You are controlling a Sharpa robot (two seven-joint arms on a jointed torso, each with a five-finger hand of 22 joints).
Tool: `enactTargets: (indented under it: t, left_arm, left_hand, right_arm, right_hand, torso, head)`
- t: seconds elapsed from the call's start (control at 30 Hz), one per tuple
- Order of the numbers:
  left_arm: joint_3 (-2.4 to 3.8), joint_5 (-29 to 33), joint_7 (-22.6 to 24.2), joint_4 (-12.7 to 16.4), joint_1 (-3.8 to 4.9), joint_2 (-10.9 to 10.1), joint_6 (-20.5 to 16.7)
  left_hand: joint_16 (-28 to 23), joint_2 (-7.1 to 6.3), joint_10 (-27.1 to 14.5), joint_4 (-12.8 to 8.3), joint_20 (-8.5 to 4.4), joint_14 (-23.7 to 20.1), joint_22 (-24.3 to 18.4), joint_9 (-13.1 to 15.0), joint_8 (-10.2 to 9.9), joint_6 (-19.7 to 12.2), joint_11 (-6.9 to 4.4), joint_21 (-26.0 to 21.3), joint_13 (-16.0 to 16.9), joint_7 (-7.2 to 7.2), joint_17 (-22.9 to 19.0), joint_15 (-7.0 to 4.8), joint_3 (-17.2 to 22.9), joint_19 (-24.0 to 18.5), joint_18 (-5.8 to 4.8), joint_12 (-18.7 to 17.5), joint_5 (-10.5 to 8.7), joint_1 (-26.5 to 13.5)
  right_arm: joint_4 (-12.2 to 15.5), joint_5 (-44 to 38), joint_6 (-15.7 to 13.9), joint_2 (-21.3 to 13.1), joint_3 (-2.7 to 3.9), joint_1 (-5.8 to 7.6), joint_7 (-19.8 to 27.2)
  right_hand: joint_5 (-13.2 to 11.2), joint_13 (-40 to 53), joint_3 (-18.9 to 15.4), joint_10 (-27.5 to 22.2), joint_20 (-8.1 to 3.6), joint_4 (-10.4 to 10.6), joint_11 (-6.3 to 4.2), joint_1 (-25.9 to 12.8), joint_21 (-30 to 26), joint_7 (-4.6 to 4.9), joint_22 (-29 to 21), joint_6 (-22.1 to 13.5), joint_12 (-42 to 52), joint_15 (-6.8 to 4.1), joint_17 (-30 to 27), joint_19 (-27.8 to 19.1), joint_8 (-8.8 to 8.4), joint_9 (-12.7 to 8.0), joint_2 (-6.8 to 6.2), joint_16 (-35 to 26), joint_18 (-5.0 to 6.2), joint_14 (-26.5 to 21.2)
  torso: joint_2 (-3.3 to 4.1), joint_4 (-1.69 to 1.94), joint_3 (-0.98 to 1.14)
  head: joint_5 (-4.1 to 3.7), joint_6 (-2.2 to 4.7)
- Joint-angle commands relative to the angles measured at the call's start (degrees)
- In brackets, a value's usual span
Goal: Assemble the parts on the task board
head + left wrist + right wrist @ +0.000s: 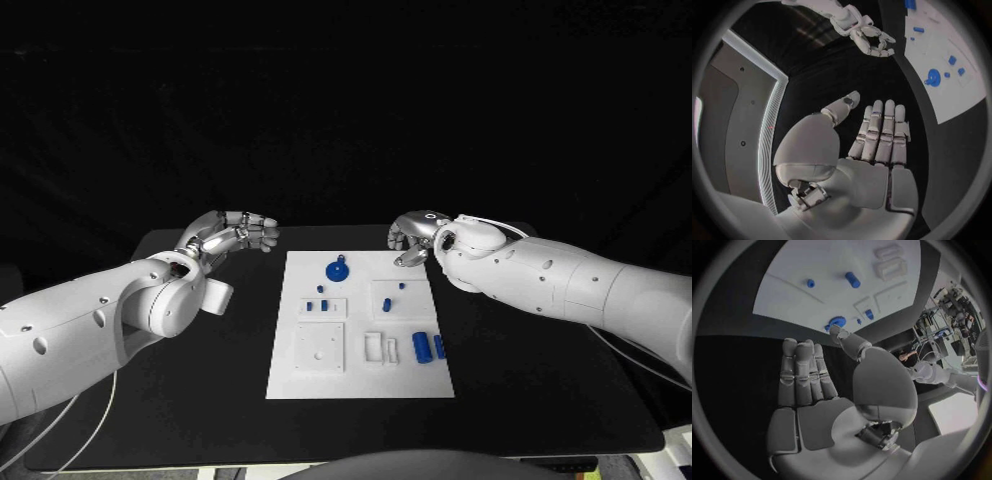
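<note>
both hands, left hand (231, 236) and right hand (418, 233), hover empty with fingers released beside the task board (361, 380), so a careless reach could scatter the loose blue parts (421, 346).

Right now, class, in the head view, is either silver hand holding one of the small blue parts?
No: the left hand and right hand hover empty beside the white task board, where the small blue parts lie.
</note>
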Motion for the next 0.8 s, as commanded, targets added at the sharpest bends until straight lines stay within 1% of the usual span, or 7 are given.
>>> enactTargets:
  t: [0.03, 0.07, 0.1, 0.17, 0.23, 0.43, 0.8]
  left_arm:
    - [-0.05, 3.10, 1.60, 1.50, -0.42, -1.16, 1.80]
    - [-0.04, 2.96, 2.05, 1.65, -0.40, -1.16, 1.08]
    - [-0.02, 2.85, 1.94, 1.89, -0.39, -1.58, 1.22]
    - [-0.03, 3.00, 2.07, 1.98, -0.38, -2.08, 0.92]
    - [-0.02, 3.06, 2.04, 2.05, -0.35, -2.41, 0.99]
    - [-0.04, 3.02, 2.14, 1.72, -0.35, -2.41, 1.08]
    - [-0.02, 2.93, 2.38, 1.42, -0.35, -2.16, 1.06]
  left_hand:
    - [-0.25, -0.19, -0.48, -0.10, 0.13, -0.29, 0.45, 0.06, 0.29, -0.37, 0.07, -0.32, -0.02, -0.10, -0.10, 0.05, -0.34, -0.30, 0.62, 0.22, 0.14, -0.32]
    - [-0.25, -0.19, -0.48, -0.10, 0.13, -0.29, 0.45, 0.06, 0.29, -0.37, 0.07, -0.32, -0.02, -0.10, -0.10, 0.05, -0.34, -0.30, 0.62, 0.22, 0.14, -0.32]
    - [-0.25, -0.19, -0.48, -0.10, 0.13, -0.29, 0.45, 0.06, 0.29, -0.37, 0.07, -0.32, -0.02, -0.10, -0.10, 0.05, -0.34, -0.30, 0.62, 0.22, 0.14, -0.32]
    - [-0.26, -0.17, -0.48, -0.09, 0.14, -0.29, 0.45, 0.06, 0.29, -0.37, 0.06, -0.33, -0.02, -0.11, -0.11, 0.05, -0.33, -0.30, 0.62, 0.22, 0.15, -0.31]
    - [-0.37, -0.28, -0.50, -0.10, 0.20, -0.38, 0.45, 0.07, 0.32, -0.36, 0.13, -0.41, -0.02, -0.10, -0.19, 0.13, -0.40, -0.36, 0.65, 0.23, 0.15, -0.31]
    - [-0.55, -0.39, -0.41, -0.09, 0.32, -0.48, 0.45, 0.12, 0.44, -0.25, 0.13, -0.60, 0.02, -0.14, -0.35, 0.21, -0.47, -0.46, 0.73, 0.32, 0.17, -0.20]
    - [-0.60, -0.35, -0.35, -0.07, 0.37, -0.42, 0.48, 0.14, 0.49, -0.22, 0.14, -0.69, 0.04, -0.16, -0.44, 0.24, -0.49, -0.46, 0.80, 0.36, 0.20, -0.10]
  right_arm:
    - [-0.82, -3.77, 2.29, 0.42, -0.19, -0.05, -2.14]
    - [-0.99, -3.85, 2.36, 0.68, -0.56, -0.13, -2.25]
    - [-1.35, -4.03, 2.65, 0.83, -0.57, -0.17, -2.28]
    - [-1.93, -4.04, 3.35, 1.16, -0.77, -0.19, -2.41]
    - [-2.04, -4.04, 4.02, 1.15, -1.11, -0.37, -2.50]
    - [-2.78, -3.92, 5.23, 1.56, -1.51, -0.91, -2.36]
    - [-4.28, -3.74, 5.72, 2.42, -2.12, -2.33, -2.11]
  right_hand:
    - [-0.37, -0.25, 0.45, -0.04, 0.21, -0.04, 0.47, 0.17, -0.13, -0.16, 1.20, -0.40, -0.29, 0.28, -0.09, 0.32, -0.16, -0.09, -0.44, 0.29, 0.86, 0.04]
    - [-0.37, -0.25, 0.45, -0.04, 0.21, -0.04, 0.47, 0.17, -0.13, -0.16, 1.20, -0.40, -0.29, 0.28, -0.09, 0.32, -0.16, -0.09, -0.44, 0.29, 0.86, 0.04]
    - [-0.38, -0.28, 0.47, -0.02, 0.21, -0.03, 0.48, 0.20, -0.13, -0.16, 1.20, -0.40, -0.33, 0.28, -0.09, 0.32, -0.17, -0.10, -0.45, 0.29, 0.86, 0.04]
    - [-0.45, -0.35, 0.53, -0.01, 0.21, -0.04, 0.49, 0.27, -0.14, -0.16, 1.21, -0.41, -0.41, 0.30, -0.10, 0.31, -0.16, -0.11, -0.49, 0.31, 0.86, 0.03]
    - [-0.64, -0.51, 0.66, 0.03, 0.21, -0.03, 0.52, 0.41, -0.15, -0.18, 1.22, -0.37, -0.60, 0.33, -0.11, 0.29, -0.14, -0.13, -0.57, 0.34, 0.86, 0.01]
    - [-0.93, -0.74, 0.79, 0.24, 0.24, 0.05, 0.54, 0.47, -0.16, -0.24, 1.23, -0.24, -0.82, 0.35, -0.13, 0.28, -0.05, -0.14, -0.49, 0.41, 0.86, 0.00]
    - [-1.10, -1.04, 0.93, 0.70, 0.26, 0.05, 0.49, 0.59, -0.14, -0.34, 1.27, 0.03, -1.06, 0.31, -0.15, 0.26, 0.11, -0.14, -0.12, 0.53, 0.86, -0.04]
  torso:
    - [-0.68, 0.20, -0.11]
    - [-0.82, 0.40, -0.11]
    - [-0.90, 0.52, -0.12]
    - [-0.85, 0.51, 0.03]
    - [-0.91, 0.69, 0.09]
    - [-0.96, 1.03, 0.05]
    - [-0.29, 0.77, 0.20]
  head:
    - [0.02, -0.18]
    - [-0.08, -0.43]
    - [-0.11, -0.60]
    - [0.13, -0.45]
    - [0.10, -0.44]
    - [-0.03, -0.80]
    - [0.12, -0.41]
